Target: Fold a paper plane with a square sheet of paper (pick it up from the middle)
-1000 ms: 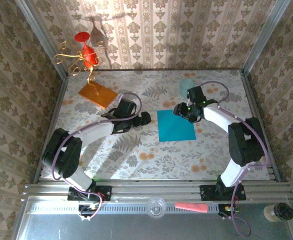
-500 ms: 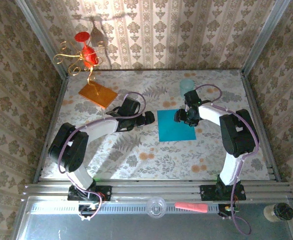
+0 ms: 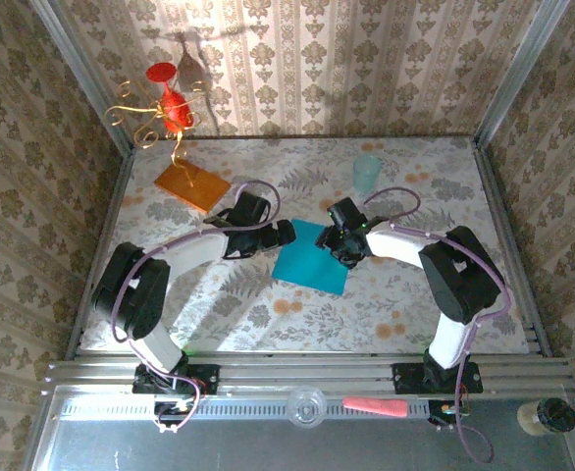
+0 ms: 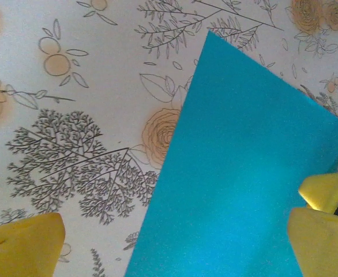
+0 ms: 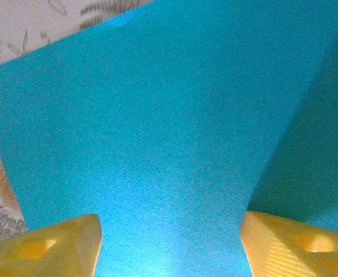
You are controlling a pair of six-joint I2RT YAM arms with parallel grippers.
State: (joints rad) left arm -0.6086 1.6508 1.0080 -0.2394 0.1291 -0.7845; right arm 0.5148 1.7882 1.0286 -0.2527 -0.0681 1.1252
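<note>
We see the flowered table (image 3: 219,294) with the square sheet of paper (image 3: 310,257) lying flat near its middle, turned a little askew. The left gripper (image 4: 177,216) is over the sheet's far left corner, its fingers wide apart and holding nothing. The right gripper (image 5: 169,228) is over the far right part, its fingers parted, with the sheet flat beneath them and not pinched.

Cup (image 3: 366,174) and slab (image 3: 191,184) stand apart behind the paper (image 3: 312,263).

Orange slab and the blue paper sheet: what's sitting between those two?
In the top view, the left end effector sits between the orange slab and the square sheet of paper, open, its tips at the sheet's edge.
</note>
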